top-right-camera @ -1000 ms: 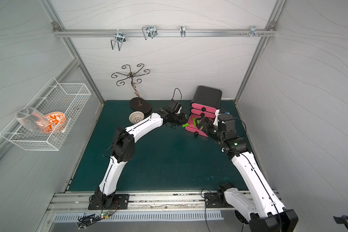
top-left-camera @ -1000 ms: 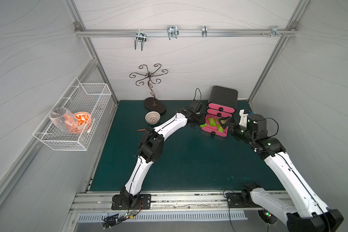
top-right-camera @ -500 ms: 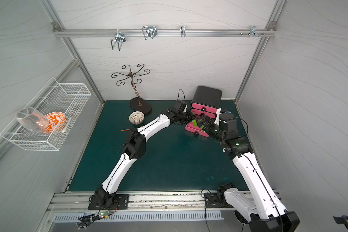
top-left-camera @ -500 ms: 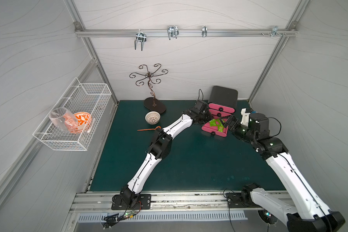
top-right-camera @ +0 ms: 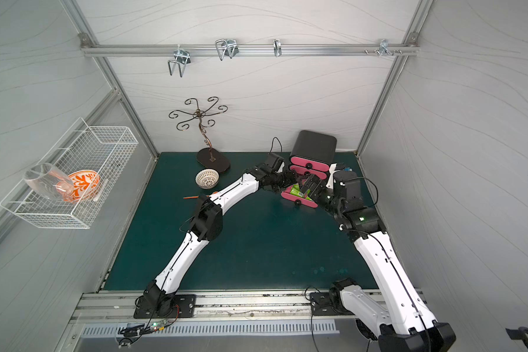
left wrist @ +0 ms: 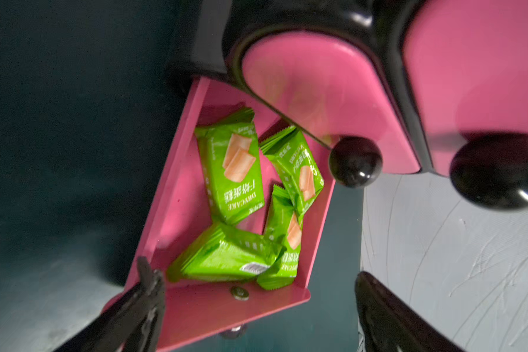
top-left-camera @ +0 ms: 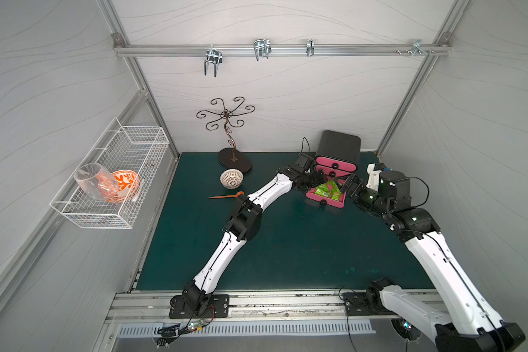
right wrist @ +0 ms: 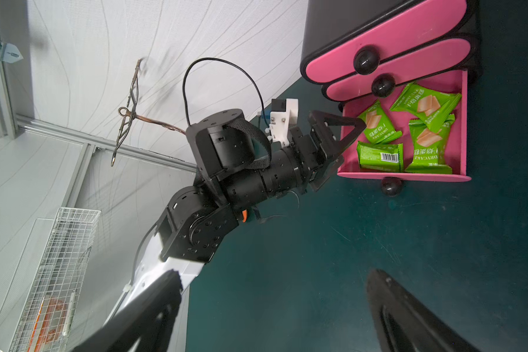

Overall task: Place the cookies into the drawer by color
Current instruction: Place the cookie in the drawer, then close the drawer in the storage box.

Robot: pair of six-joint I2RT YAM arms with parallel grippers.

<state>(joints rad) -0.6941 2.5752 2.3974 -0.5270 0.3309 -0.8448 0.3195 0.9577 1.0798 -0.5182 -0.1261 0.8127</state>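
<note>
Cookies all down in the pulled-out bottom drawer of the black cabinet, four green packets by count. Long axes every which way: one flat along the drawer's front wall, barcode side up; one beside it running front to back; two further in on slants, biscuit picture up. Three pink drawer fronts in total, top two shut, a black knob on each. Left gripper at the drawer's side wall, jaws spread wide, nothing in them. Right gripper near the drawer's other side, apart from it, also wide open and empty. Dark green mat underneath, pale grey panel walls all round, one rail with hooks up top, one wire basket on the side wall, plus one scrolly metal stand and one small white bowl.
</note>
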